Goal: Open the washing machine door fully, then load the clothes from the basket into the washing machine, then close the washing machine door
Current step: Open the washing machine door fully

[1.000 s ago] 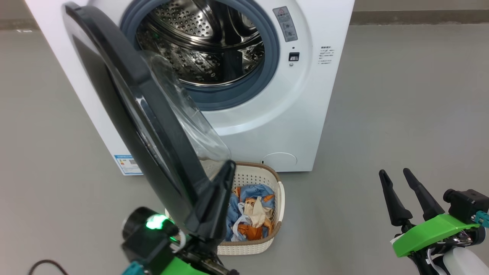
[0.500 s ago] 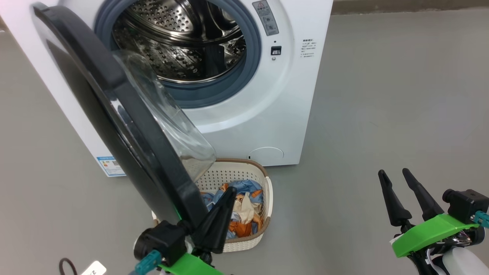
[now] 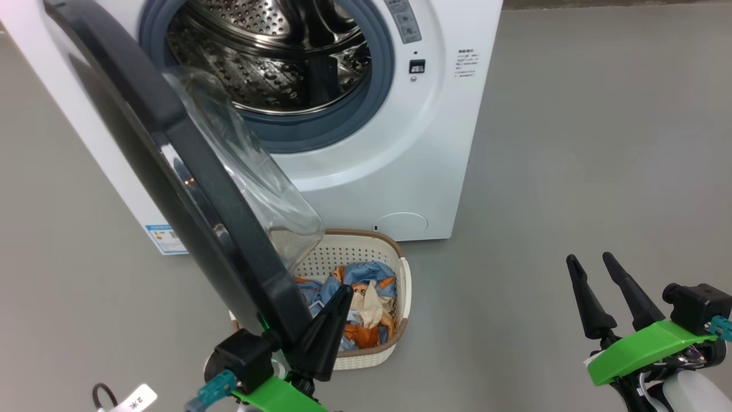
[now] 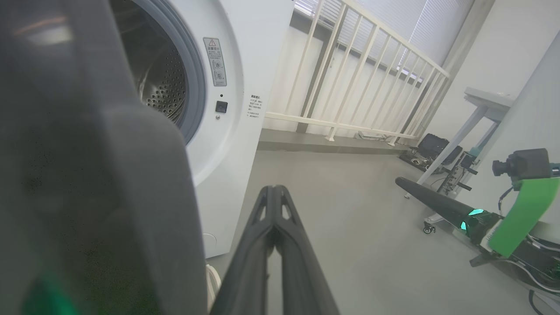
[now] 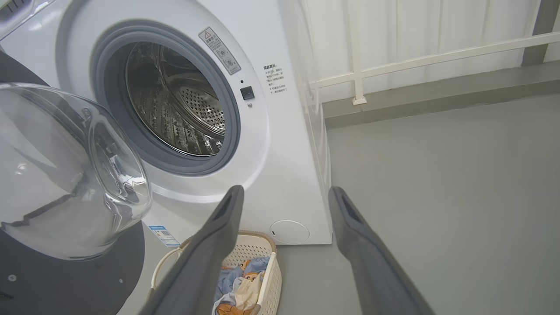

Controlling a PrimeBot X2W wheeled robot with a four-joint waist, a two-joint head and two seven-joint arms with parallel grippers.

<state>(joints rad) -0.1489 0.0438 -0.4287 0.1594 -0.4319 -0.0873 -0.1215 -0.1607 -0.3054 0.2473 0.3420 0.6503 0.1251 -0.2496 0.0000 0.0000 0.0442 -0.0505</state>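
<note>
Beside washing machine, left wrist view: white railing; head view: basket.

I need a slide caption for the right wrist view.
Open right hand before the washing machine, its door swung out, clothes in the basket below.

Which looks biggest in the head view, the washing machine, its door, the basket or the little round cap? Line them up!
1. washing machine
2. door, which leans nearer the camera, so it looks extra big
3. basket
4. round cap
</note>
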